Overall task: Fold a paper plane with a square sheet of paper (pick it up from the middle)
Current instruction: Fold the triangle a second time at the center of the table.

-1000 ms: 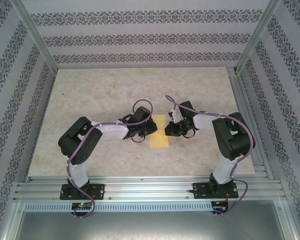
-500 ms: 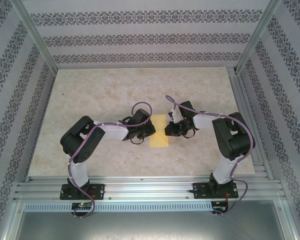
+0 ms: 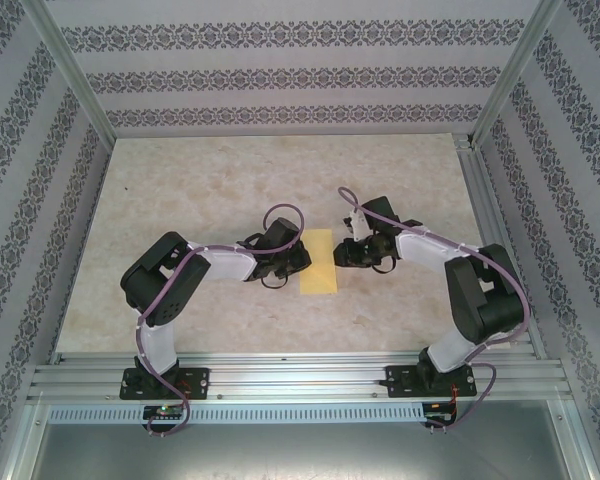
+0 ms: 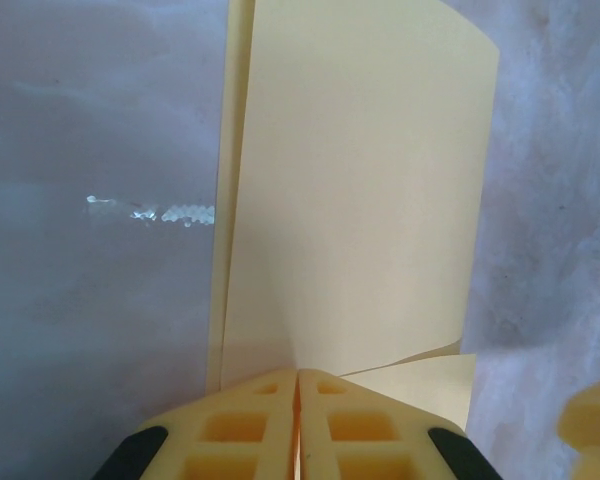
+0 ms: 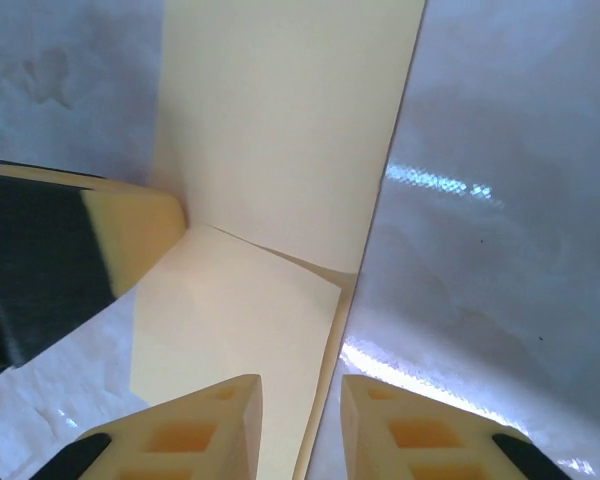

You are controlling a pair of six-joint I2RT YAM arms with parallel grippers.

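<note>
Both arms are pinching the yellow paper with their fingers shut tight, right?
Not quite. The left fingers are shut on the paper, but the right wrist view shows the right fingers standing apart, not pinching it.

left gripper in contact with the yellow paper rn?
Touching. Left wrist view: the left gripper is shut on the near edge of the square sheet of paper; its folded layers run into the seam between the fingers.

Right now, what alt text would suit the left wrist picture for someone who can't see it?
Folded pale-yellow paper stretches up the centre, pinched at the bottom by the shut yellow jaws of the left gripper. A pale table lies beneath.
</note>
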